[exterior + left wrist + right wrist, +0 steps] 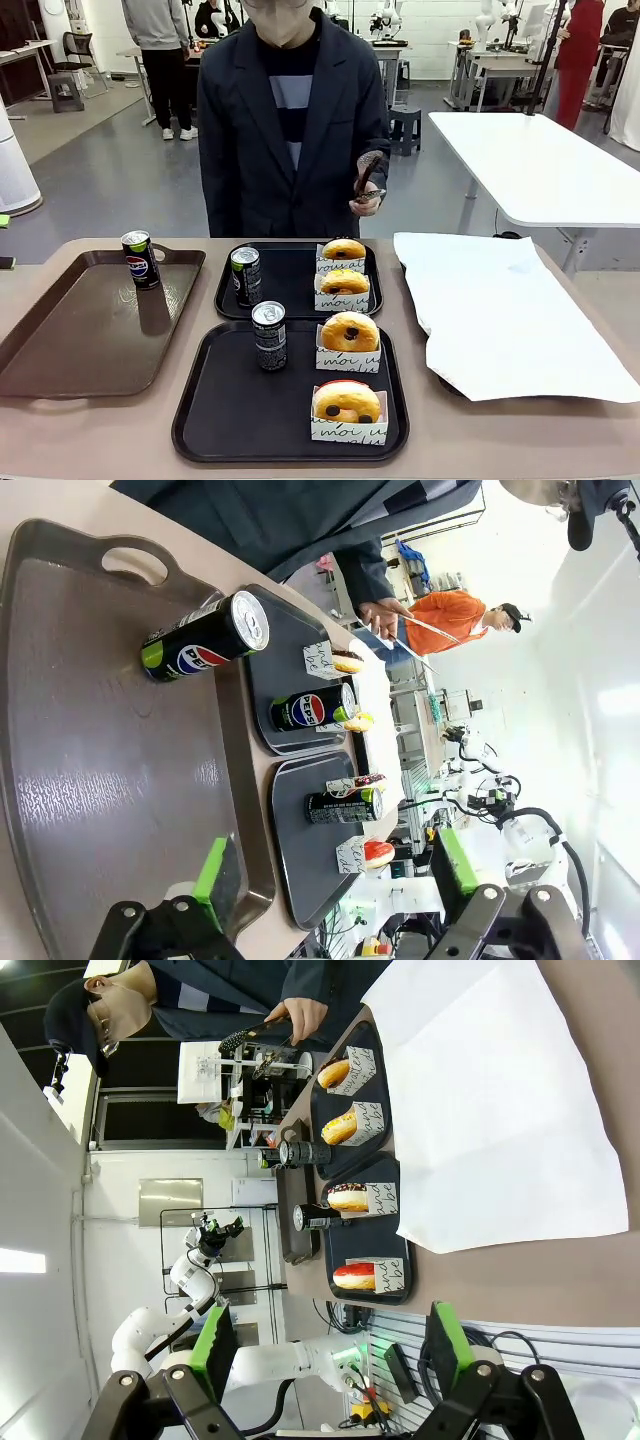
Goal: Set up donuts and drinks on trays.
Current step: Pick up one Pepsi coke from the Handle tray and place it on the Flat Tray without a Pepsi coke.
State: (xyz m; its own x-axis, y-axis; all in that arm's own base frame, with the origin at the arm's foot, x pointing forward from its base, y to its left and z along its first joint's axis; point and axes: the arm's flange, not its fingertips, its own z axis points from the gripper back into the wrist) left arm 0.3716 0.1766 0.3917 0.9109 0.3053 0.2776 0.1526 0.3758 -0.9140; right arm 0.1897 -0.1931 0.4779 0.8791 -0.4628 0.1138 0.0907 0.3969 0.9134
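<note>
Front view: two black trays lie one behind the other on the tabletop [60,450]. The near tray [230,410] holds an upright can [269,336] and two donuts [348,333]; the far tray [290,272] holds the same. A third can [140,259] stands on the brown tray [80,320].

Left wrist view: the left fingers [215,870] stand wide open over the brown tray's edge, cans well beyond.

Right wrist view: the right fingers [213,1337] are spread apart, empty, trays far ahead.
</note>
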